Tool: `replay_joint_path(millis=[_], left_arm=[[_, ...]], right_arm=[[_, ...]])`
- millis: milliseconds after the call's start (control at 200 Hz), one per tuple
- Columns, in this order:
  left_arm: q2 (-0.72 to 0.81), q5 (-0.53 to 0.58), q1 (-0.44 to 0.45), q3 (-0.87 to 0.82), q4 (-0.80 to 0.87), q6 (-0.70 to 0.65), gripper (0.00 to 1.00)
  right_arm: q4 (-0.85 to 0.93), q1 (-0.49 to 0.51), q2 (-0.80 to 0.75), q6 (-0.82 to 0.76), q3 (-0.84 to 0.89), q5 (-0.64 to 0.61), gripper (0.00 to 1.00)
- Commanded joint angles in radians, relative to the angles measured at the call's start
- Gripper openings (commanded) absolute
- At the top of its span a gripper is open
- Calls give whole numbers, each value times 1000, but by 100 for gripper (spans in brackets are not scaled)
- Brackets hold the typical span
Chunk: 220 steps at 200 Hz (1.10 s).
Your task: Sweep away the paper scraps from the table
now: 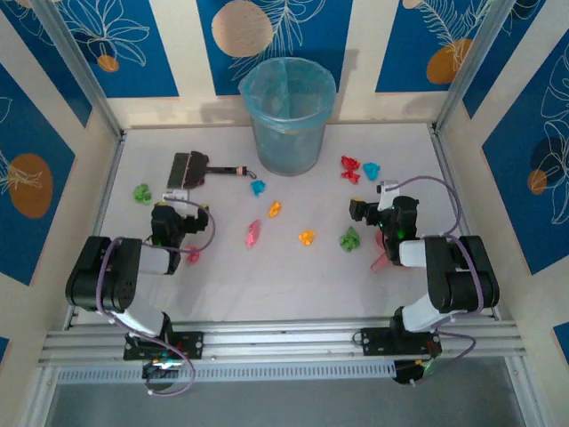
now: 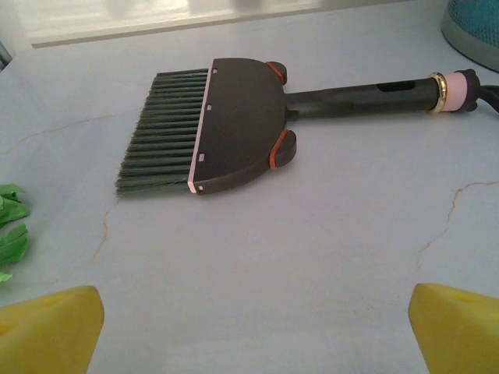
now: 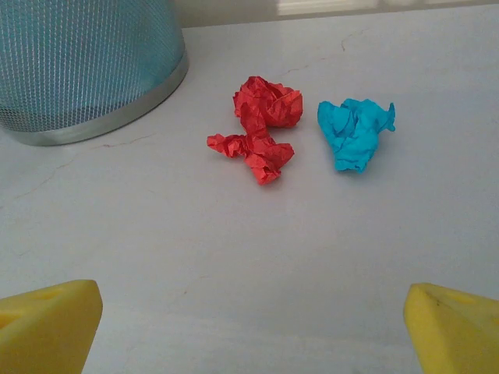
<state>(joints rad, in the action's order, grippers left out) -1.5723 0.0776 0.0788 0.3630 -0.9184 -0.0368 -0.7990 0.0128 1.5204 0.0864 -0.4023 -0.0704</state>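
1. White table [image 1: 293,285] takes up the middle of the top view, with metal rails [image 1: 284,342] along its lower edge.
2. Paper scraps [image 1: 307,237] lie scattered across the middle band of that view. A green scrap [image 1: 142,193] is at the far left. A cyan scrap [image 1: 258,188] and a yellow-orange scrap [image 1: 275,209] are just left of centre, with a pink scrap [image 1: 253,234] below them.
3. Right of centre lies a second green scrap [image 1: 350,238]. Above it, red scraps [image 1: 349,168] lie just beside a second cyan scrap [image 1: 371,170].
4. One more small pink bit [image 1: 192,255] lies at lower left, close to the left arm.
5. Top centre holds a blue mesh bin [image 1: 286,116], standing upright on the table.
6. At upper left a dark brush [image 1: 200,169] lies flat, bristles to the left and handle pointing right toward the bin.
7. The left gripper [image 1: 166,213] sits just below the brush. In the left wrist view its yellow fingers [image 2: 51,331] stand wide apart in the bottom corners with nothing between them. The brush [image 2: 234,125] fills the upper half, and the green scrap [image 2: 9,226] is at the left edge.
8. The right gripper [image 1: 363,211] sits right of centre, below the red scraps. In the right wrist view its jaws are spread wide and empty. The red scraps [image 3: 261,128] and the cyan scrap [image 3: 355,132] lie in the upper middle, and the bin [image 3: 86,62] is at upper left.
9. A pink dustpan [image 1: 382,260] shows partly beneath the right arm at lower right.
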Motion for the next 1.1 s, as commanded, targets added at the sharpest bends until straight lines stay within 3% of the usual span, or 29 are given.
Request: replay_joint_path(millis=[0,1095], left_arm=[[13,-25,-2,12,-8,-22,100],[12,-24,-3,9,-17,-21,100]], right_arm=[[-8,-2,0,-12,-11,14,99],[-3,-19,1,-1,-15,49,99]])
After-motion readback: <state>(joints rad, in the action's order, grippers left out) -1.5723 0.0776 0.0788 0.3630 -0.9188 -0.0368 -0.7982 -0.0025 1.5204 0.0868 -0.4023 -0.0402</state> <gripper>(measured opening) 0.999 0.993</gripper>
